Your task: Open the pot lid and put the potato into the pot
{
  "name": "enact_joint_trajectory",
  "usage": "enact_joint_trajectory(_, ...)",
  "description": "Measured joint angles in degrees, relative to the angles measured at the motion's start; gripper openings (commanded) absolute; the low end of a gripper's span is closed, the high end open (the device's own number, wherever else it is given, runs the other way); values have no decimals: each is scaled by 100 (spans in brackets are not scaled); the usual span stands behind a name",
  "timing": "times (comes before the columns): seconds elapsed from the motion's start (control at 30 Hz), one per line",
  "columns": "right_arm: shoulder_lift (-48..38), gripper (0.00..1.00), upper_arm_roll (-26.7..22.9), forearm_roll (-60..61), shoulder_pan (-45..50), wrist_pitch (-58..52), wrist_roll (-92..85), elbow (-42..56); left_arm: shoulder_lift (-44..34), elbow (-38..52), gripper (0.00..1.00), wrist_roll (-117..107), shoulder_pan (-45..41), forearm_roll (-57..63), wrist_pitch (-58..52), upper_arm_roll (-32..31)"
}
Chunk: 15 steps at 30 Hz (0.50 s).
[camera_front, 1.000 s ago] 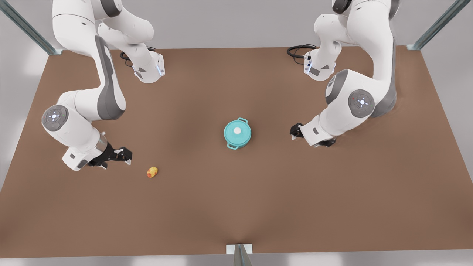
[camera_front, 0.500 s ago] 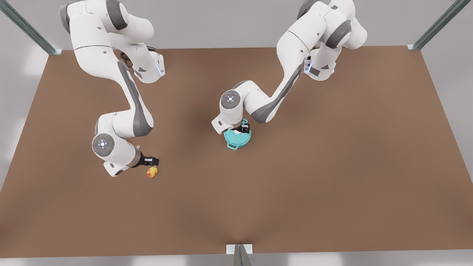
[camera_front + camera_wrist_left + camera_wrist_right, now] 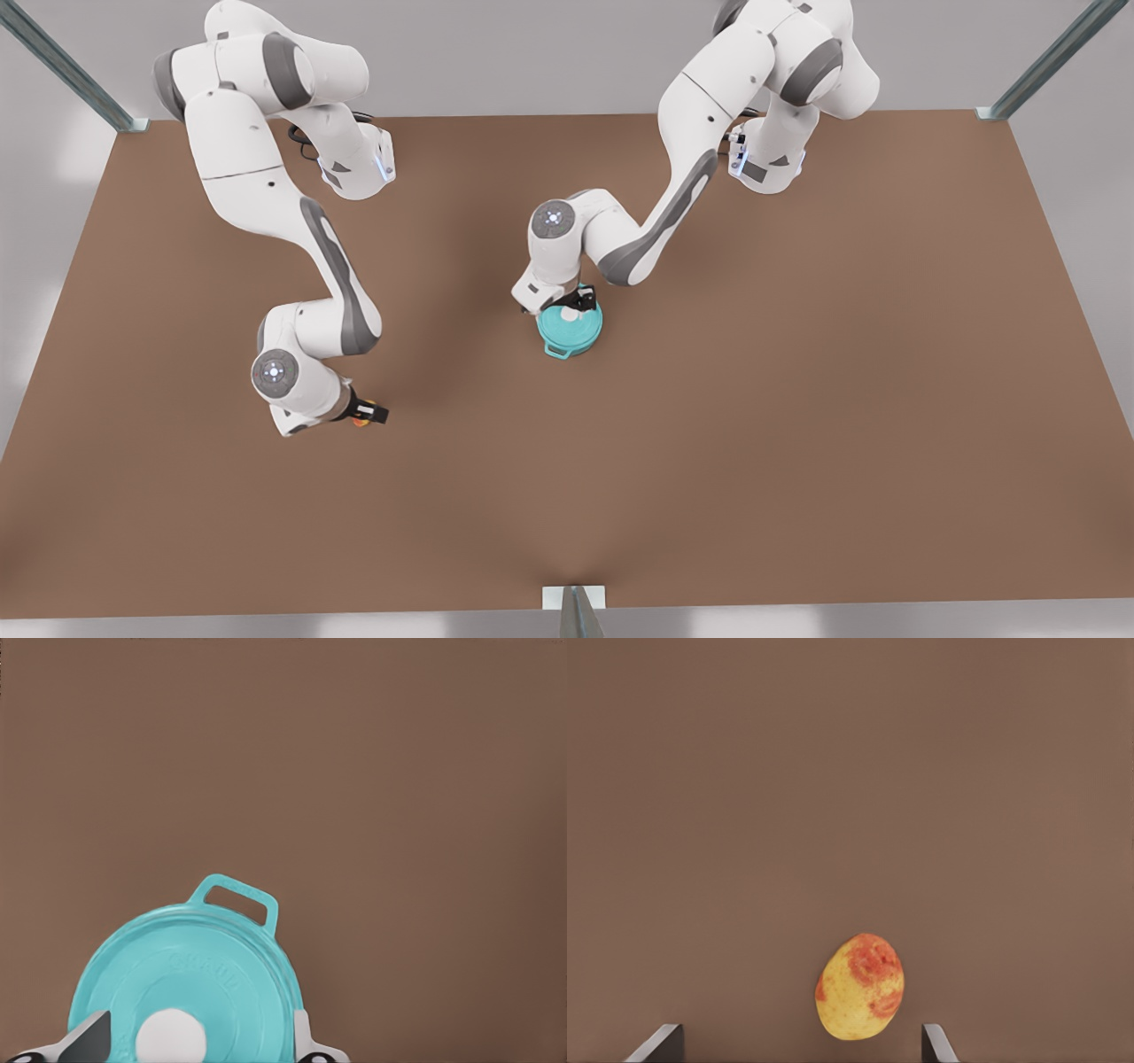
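The teal pot [image 3: 556,345] stands mid-table with its lid [image 3: 576,330] on. My left gripper [image 3: 578,303] hangs over the lid's centre. In the left wrist view it [image 3: 197,1050] is open, one fingertip [image 3: 89,1041] on each side of the white knob [image 3: 170,1038], and one loop handle [image 3: 237,899] of the pot shows beyond the lid [image 3: 221,966]. The potato [image 3: 861,987] lies on the table at the front view's left. My right gripper [image 3: 368,414] is open above it, and a sliver of the potato [image 3: 358,423] peeks from under the fingers.
The brown table [image 3: 797,399] spreads wide around both objects. Black cables [image 3: 306,146] lie by the arm bases at the back. Metal posts stand at the back corners and a bracket [image 3: 574,598] sits at the front edge.
Both arms swung in from their resting poses. The left gripper came over the lid and settled around the knob. The right gripper travelled to the potato and now covers it.
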Motion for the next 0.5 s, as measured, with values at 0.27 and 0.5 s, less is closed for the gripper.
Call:
enact_joint_trajectory(0.27, 122, 100, -1, 8, -30, 714, 253, -353, 21, -130, 100, -491, 35, 25, 259, 9)
enact_joint_trajectory(0.5, 289, 100, -1, 7, -66, 1014, 399, -552, 38, -170, 100, -771, 37, 28, 317, 22)
